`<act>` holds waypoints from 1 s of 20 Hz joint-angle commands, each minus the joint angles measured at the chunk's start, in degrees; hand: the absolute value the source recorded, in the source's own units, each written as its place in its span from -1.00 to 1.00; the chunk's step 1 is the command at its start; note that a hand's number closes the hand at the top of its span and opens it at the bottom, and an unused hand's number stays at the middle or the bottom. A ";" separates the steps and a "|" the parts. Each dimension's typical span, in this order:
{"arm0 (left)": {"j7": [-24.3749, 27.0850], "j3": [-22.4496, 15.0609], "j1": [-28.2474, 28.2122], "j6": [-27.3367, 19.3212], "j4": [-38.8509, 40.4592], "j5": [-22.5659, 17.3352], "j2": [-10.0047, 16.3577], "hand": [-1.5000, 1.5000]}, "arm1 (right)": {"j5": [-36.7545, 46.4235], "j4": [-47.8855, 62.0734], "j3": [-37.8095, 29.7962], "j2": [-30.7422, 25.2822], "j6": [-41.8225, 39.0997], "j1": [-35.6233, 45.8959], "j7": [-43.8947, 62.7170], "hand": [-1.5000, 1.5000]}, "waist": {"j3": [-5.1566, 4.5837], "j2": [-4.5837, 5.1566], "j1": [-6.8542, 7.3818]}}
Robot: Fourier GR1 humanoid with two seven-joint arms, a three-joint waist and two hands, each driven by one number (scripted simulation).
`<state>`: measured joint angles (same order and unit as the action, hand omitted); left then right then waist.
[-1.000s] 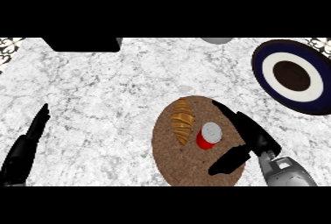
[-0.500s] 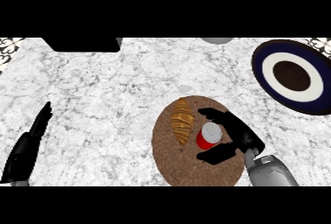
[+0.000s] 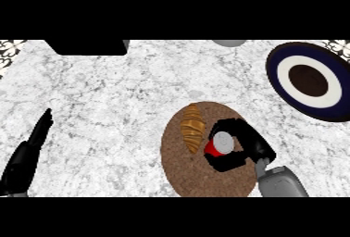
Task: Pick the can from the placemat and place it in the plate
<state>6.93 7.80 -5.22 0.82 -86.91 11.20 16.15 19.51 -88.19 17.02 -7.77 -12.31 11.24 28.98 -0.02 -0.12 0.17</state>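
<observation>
**A:** What has changed at the near edge?

**B:** The right hand (image 3: 256,147) has closed. A second ago its fingers stood spread on either side of the can (image 3: 220,144). Now the fingers and thumb curl round it, so I judge the grasp made and the lift next.

**A:** Where is the can?

**B:** It's on the placemat (image 3: 205,181), towards the right side, with nothing to show it has been raised. The left hand (image 3: 27,152) rests open at the left edge, fingers straight.

**A:** What are the materials?

**B:** The can is a small cylinder with a dull silver top and a glossy red wall. The placemat is a speckled brown oval, cork-like and flat. A golden, ridged croissant (image 3: 193,127) lies just beside the can, close to the fingers.

**A:** And farther out?

**B:** The counter (image 3: 116,92) is veined white marble. The plate (image 3: 276,69) sits well apart at the far right, round with a dark blue rim, a white ring and a brown centre. A black block (image 3: 85,46) sits at the far edge.
</observation>
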 commanded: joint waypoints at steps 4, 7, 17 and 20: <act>1.03 0.52 -0.59 -0.95 -0.44 0.22 -0.40 0.00 | -2.75 8.42 -16.93 -24.83 -8.81 1.07 -17.15 1.00 | 0.52 1.34 -0.69; 0.97 0.76 -0.65 -0.34 -0.65 -0.20 0.08 0.00 | -1.19 11.67 -20.55 -31.06 -8.57 1.65 -21.00 1.00 | 0.94 1.95 -0.80; 1.18 0.28 0.48 -0.50 -0.38 -0.39 -0.83 0.00 | -2.23 26.84 -36.33 -44.81 -1.39 4.77 -43.13 1.00 | 1.31 2.31 -0.51; 1.74 -0.05 0.01 -0.16 -0.64 -0.43 -0.90 0.00 | -4.37 30.97 -40.75 -46.08 1.04 6.11 -50.99 1.00 | 1.32 1.99 0.39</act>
<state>8.36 8.07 -5.13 0.54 -87.52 10.71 15.44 16.81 -62.04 -18.46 -50.80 -13.74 16.16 -13.22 1.24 2.08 0.30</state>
